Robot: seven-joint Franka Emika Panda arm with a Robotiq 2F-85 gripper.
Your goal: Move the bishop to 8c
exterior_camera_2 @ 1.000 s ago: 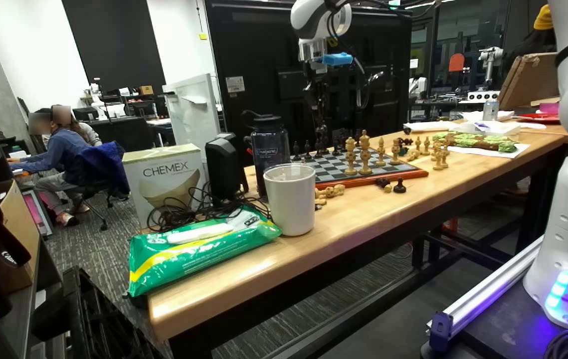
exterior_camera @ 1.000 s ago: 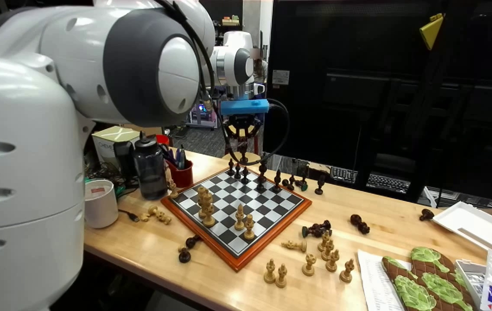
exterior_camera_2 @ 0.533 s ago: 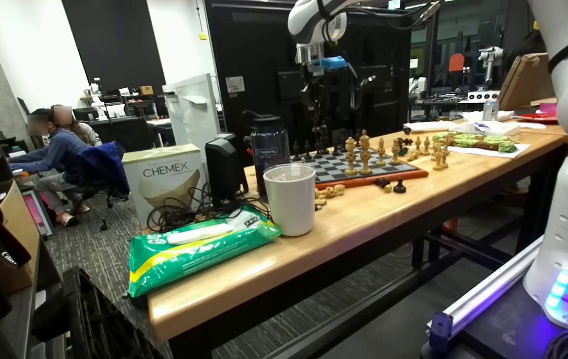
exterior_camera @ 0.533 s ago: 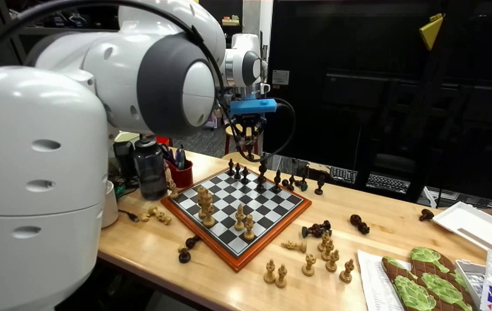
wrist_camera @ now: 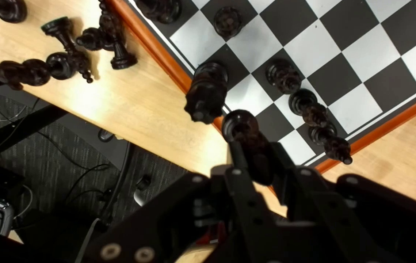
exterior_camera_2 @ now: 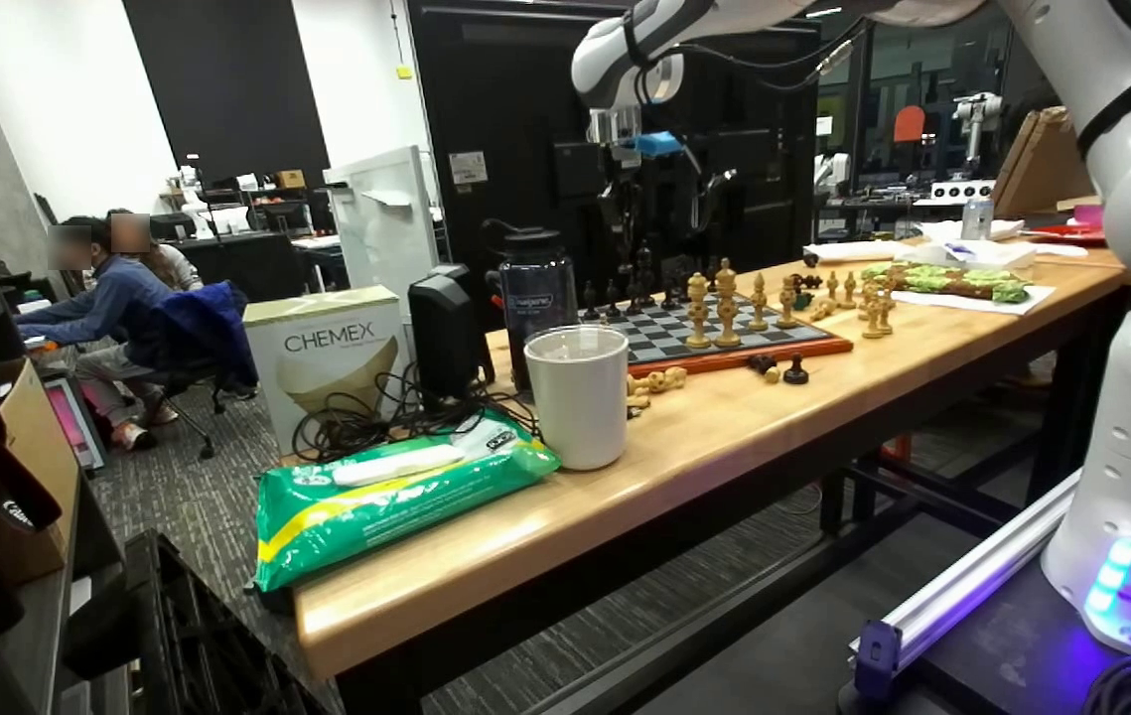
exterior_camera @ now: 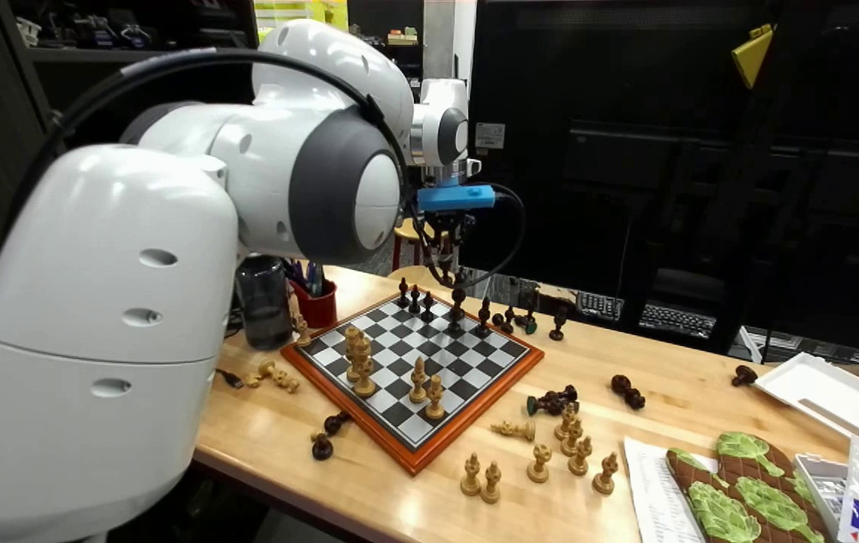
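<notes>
Your gripper [wrist_camera: 257, 155] points down at the far edge of the board [exterior_camera: 474, 406], its fingers clenched on the dark bishop [wrist_camera: 247, 134]. In the wrist view you see the bishop's round base overlapping the red rim; its upper part blends into the black fingers, and you cannot tell whether the base touches the board or is raised above it. Just to its right, a crowned piece [wrist_camera: 208, 93] stands upright. To its left, three dark pieces [exterior_camera: 415, 299] stand close together by the far corner.

In an exterior view your arm [exterior_camera: 127, 256] reaches in from the left, with a blue block [exterior_camera: 455, 197] above the gripper. Toward the board's near left edge you have pale pieces [exterior_camera: 418, 383], upright and well apart from the bishop. On the table [exterior_camera: 369, 483], right of the board, more pale men [exterior_camera: 539, 464] stand near some toppled dark ones [exterior_camera: 550, 403]. An oven mitt [exterior_camera: 750, 486] lies near right; a red cup [exterior_camera: 316, 305] of pens stands far left, beside a bottle [exterior_camera: 263, 302].
</notes>
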